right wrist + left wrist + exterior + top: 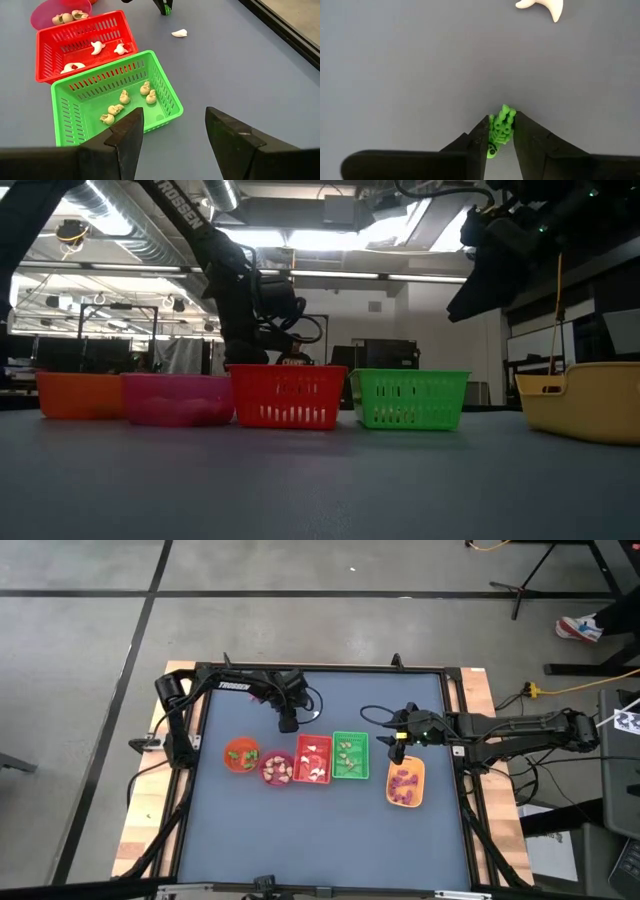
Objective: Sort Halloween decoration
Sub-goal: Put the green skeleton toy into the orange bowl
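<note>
We see a green trinket (499, 131) pinched between the fingers (479, 140) of our left gripper (288, 724), which hangs over the bench (300, 830) at about eleven o'clock from the red basket (312, 760). Its long axis runs along the gap between the fingers, the knobbly end pointing out past the tips and a rounder end back toward the wrist. Just beyond lies a white trinket (540, 7), loose on the bench and not yet sorted. Most of the sorting looks done: white pieces sit in the red basket, cream ones (124, 97) in the green basket (350, 756), and others in the pink bowl (276, 769), orange bowl (241, 755) and yellow tray (405, 784). Our right gripper (396, 745) waits released, at three o'clock from the green basket.
</note>
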{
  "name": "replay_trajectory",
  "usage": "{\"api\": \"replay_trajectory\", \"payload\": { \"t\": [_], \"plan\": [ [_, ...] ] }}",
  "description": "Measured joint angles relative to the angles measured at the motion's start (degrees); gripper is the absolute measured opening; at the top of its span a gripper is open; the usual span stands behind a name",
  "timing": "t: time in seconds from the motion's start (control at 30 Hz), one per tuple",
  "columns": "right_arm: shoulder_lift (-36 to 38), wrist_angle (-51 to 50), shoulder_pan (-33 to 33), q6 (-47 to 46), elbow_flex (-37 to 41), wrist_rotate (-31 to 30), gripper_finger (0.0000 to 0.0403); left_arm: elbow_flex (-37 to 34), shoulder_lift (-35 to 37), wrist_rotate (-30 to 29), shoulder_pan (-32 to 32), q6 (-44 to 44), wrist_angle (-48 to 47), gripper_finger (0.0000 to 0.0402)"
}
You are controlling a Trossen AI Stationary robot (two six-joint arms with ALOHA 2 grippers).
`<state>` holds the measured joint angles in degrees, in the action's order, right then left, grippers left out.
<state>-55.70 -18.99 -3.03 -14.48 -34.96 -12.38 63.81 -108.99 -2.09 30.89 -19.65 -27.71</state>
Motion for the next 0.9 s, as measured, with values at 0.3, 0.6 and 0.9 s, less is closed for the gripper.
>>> {"api": "replay_trajectory", "payload": {
  "t": [0.3,0.6,0.9],
  "plan": [
    [0.00,0.00,0.00,0.00,0.00,0.00,0.0211,0.00,0.00,-0.11,0.00,0.03,-0.01,0.0069],
    [0.00,0.00,0.00,0.00,0.00,0.00,0.0211,-0.07,0.00,-0.15,0.02,0.05,-0.01,0.0068],
    [0.00,0.00,0.00,0.00,0.00,0.00,0.0211,-0.07,0.02,-0.13,0.07,0.05,-0.04,0.0028]
  ]
}}
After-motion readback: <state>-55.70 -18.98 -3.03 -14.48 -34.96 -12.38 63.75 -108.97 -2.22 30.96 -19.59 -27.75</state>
